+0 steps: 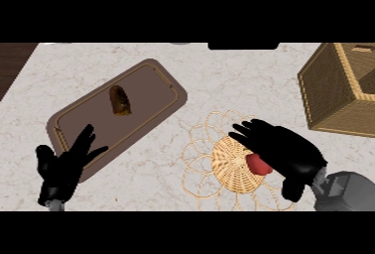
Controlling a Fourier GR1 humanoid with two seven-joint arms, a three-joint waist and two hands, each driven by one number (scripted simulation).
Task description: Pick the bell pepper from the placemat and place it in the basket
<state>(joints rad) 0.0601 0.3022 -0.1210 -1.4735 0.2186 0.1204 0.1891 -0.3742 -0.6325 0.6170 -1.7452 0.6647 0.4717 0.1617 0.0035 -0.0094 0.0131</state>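
Note:
The red bell pepper shows on the woven placemat, at the right of its wicker centre. My right hand is spread over it with fingers stretched toward the upper left, open; the palm hides part of the pepper, and I cannot tell whether they touch. The brown tray lies diagonally to the left of the placemat. At the lower left my left hand rests open, fingers up, over the tray's near corner.
A brown elongated food item lies on the tray's middle. A large square wicker box stands at the right edge. Dark wood borders the marble counter at the upper left.

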